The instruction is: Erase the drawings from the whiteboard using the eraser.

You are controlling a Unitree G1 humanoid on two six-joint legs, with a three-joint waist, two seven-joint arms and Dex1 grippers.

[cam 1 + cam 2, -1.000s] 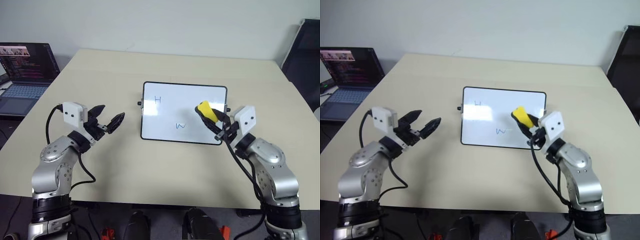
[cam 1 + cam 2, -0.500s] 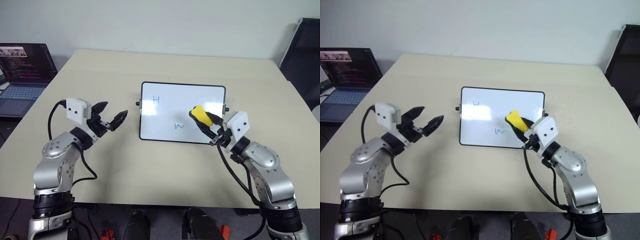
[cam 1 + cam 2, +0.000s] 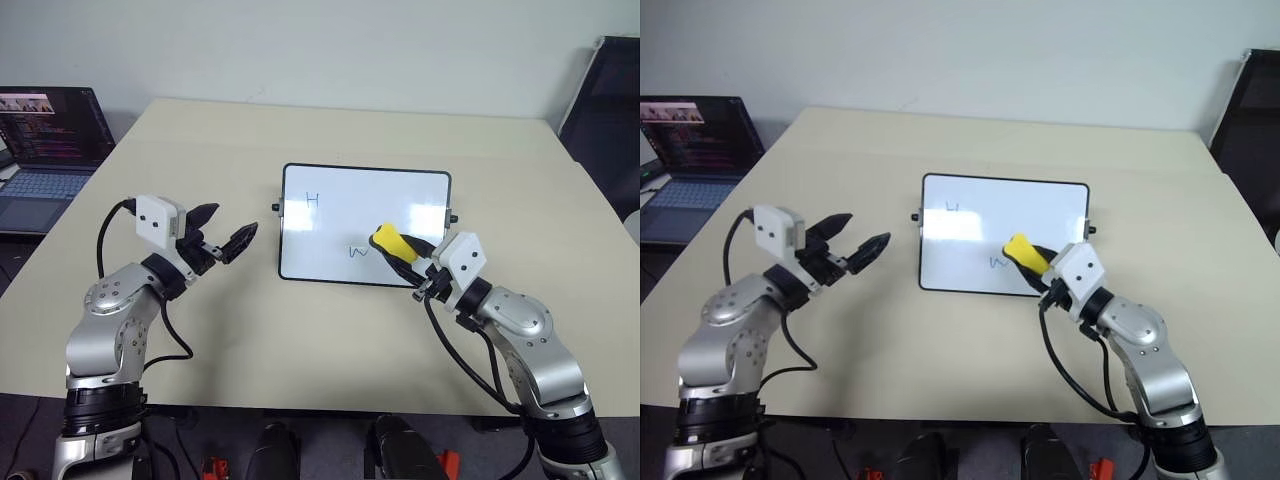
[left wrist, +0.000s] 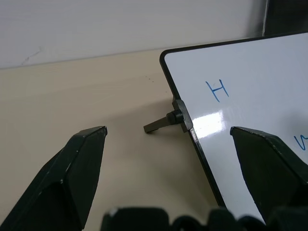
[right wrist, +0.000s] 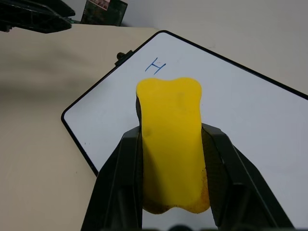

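1. A beige table (image 3: 330, 330) bears the scene; its top stretches from the pale wall to the near edge
2. A laptop (image 3: 45, 150), open with its screen lit, stands on a lower surface beside the table's left side, well apart from everything else
3. The whiteboard (image 3: 340, 225) stands propped up near the middle of the table, black-framed with rounded corners; a small black knob (image 4: 175, 116) juts from its left short side
4. The left gripper (image 3: 222, 233) hovers above the bare table just left of the whiteboard, its two black fingers spread wide with nothing between them; in the left wrist view the board's left edge lies between the fingers
5. The right gripper (image 5: 174, 159) reaches over the whiteboard's lower right part, its jaws clamped tight on the sides of the eraser
6. The eraser (image 3: 390, 242), a bright yellow block, is held over the board's lower right area, just right of the "W"; whether it touches the surface I cannot tell
7. The drawings: a blue "H" (image 3: 313, 199) sits near the board's upper left corner, and a blue "W" (image 3: 357, 252) sits low near the middle, close beside the eraser; the rest of the board's visible surface looks plain white
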